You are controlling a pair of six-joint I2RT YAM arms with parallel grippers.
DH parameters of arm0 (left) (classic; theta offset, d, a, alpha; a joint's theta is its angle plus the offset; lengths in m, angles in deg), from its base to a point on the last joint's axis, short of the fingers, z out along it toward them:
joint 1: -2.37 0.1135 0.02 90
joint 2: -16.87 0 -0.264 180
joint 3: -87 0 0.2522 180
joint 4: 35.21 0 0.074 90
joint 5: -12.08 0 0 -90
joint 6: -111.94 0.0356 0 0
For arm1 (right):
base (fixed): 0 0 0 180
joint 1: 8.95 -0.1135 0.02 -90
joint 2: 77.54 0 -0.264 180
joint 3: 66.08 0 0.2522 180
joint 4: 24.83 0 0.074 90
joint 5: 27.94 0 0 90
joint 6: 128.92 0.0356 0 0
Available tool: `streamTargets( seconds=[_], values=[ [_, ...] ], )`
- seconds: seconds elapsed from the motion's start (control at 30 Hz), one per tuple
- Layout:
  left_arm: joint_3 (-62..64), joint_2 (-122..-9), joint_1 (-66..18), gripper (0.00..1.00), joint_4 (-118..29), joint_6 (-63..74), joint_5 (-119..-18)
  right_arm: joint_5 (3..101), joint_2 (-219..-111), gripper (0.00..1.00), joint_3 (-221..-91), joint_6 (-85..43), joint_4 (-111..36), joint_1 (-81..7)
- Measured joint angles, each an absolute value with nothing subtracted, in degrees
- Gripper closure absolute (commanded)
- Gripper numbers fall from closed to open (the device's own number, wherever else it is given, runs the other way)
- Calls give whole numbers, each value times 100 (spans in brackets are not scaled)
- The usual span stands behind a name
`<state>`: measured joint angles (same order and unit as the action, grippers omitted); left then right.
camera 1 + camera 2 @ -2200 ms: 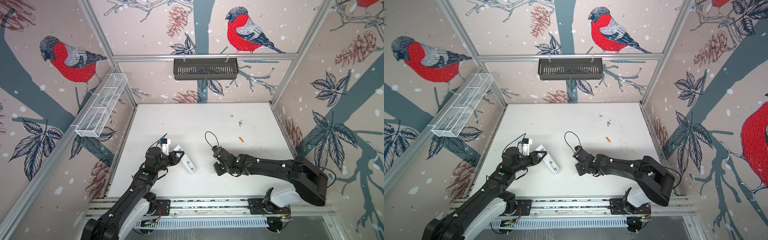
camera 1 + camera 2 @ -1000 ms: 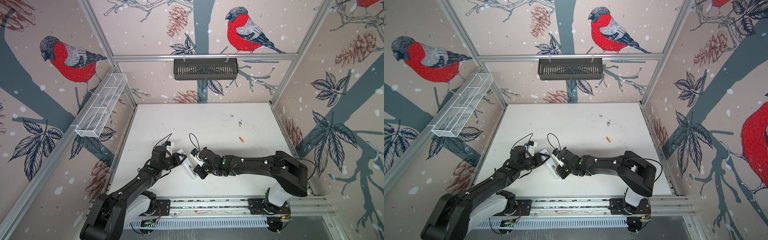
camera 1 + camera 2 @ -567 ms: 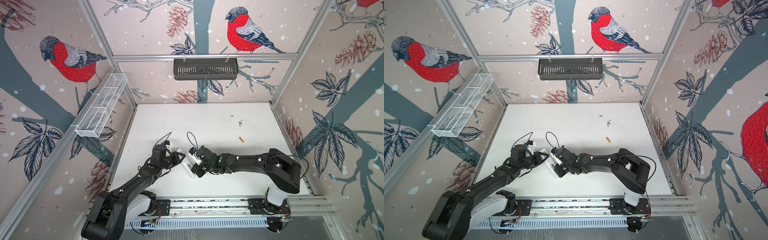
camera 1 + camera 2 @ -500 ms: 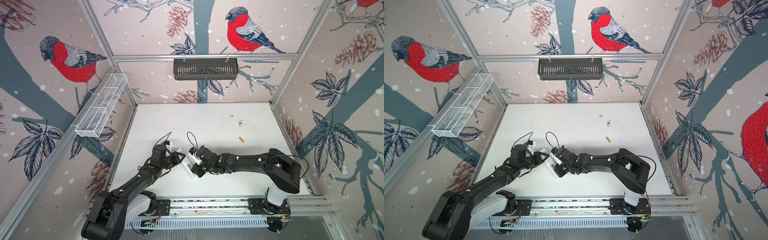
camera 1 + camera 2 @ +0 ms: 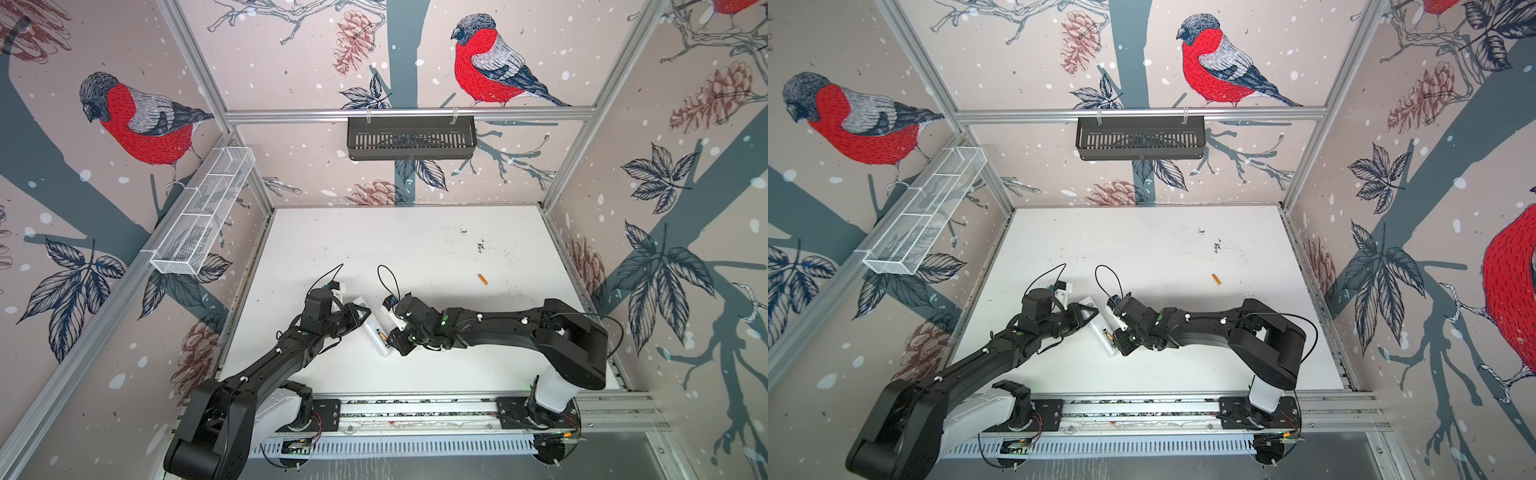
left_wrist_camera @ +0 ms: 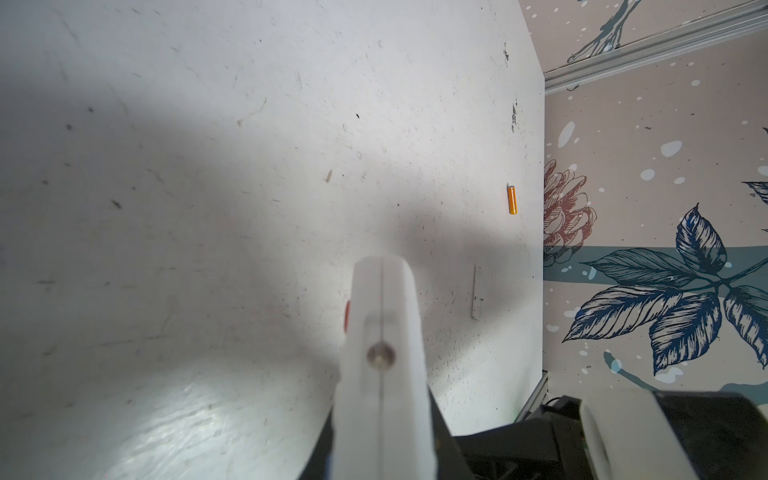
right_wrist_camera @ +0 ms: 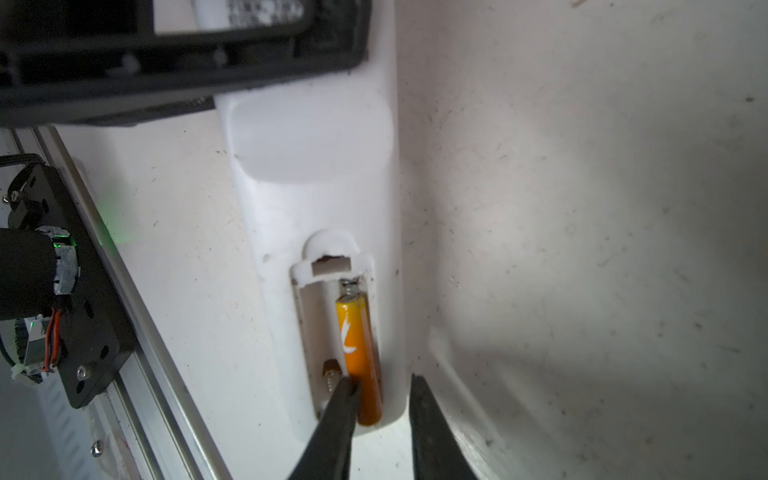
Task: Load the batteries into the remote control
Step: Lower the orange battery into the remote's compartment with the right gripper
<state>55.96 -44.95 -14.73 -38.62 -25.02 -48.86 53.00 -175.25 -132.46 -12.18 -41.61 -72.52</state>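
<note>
Table (image 5: 415, 249) is taking up most of both top views. The white remote control (image 5: 372, 330) is sitting near its front, left of middle, back upward with the compartment (image 7: 332, 332) uncovered. Whether it is resting flat is unclear. The left gripper (image 5: 357, 316) is clamping the remote control's far end and steadying it. The right gripper (image 7: 382, 379) is hovering at the compartment end with its jaws apart, gripping nothing. One fingertip (image 7: 345, 390) is touching the seated battery (image 7: 357, 345) while the other is hanging outside the remote's edge. That orange cell is lying in one bay against the spring (image 7: 349, 286), and its near end is possibly riding slightly high. The empty bay (image 7: 316, 324) beside it is waiting. The loose battery (image 5: 482, 279) is lying well apart, toward the table's right.

Doing this step well probably means nudging the near end down gently while the left clamp is holding firm. Withdrawing straight should avoid dragging the cell out.
</note>
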Motion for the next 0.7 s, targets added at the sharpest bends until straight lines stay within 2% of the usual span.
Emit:
streamTargets(
  seconds=[0.7],
  values=[
    [5439,-4681,-1394,100,-4022,-2447,-4852,5311,-17724,87,-13504,-1338,-4330,-7337]
  ],
)
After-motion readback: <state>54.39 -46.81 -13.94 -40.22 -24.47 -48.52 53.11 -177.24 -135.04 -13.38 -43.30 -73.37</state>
